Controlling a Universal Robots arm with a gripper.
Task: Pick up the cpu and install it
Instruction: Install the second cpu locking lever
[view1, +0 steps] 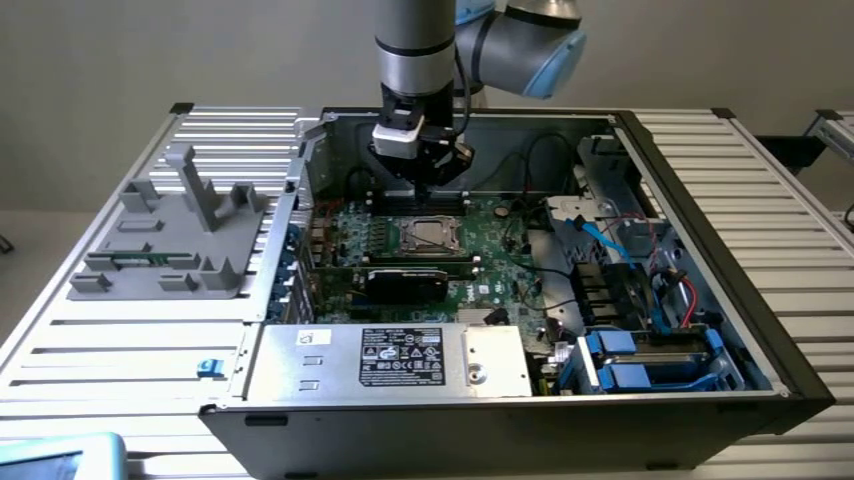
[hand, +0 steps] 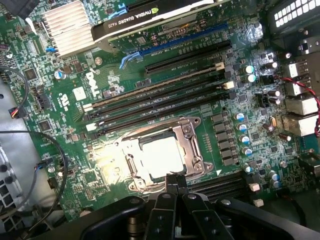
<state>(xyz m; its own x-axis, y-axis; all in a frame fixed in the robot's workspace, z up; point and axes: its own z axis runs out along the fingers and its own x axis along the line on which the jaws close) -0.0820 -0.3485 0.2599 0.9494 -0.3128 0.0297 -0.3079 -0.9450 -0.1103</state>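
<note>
The cpu (hand: 161, 157) lies flat inside the socket frame (hand: 194, 150) on the green motherboard, its pale metal top glaring in the light. In the exterior view the cpu (view1: 427, 235) is a small silver square in the middle of the board. My gripper (view1: 429, 186) hangs inside the open computer case, just above and behind the socket. In the wrist view the gripper (hand: 173, 177) has its black fingers (hand: 162, 210) drawn together to a point over the socket's edge, shut, with nothing between them.
A black graphics card (view1: 407, 283) sits in front of the socket, with long memory slots (hand: 160, 95) between them. A silver power supply box (view1: 387, 358) fills the case front. Blue drive bays (view1: 641, 355) and cables stand at the exterior view's right. A grey fixture (view1: 174, 240) rests outside the case.
</note>
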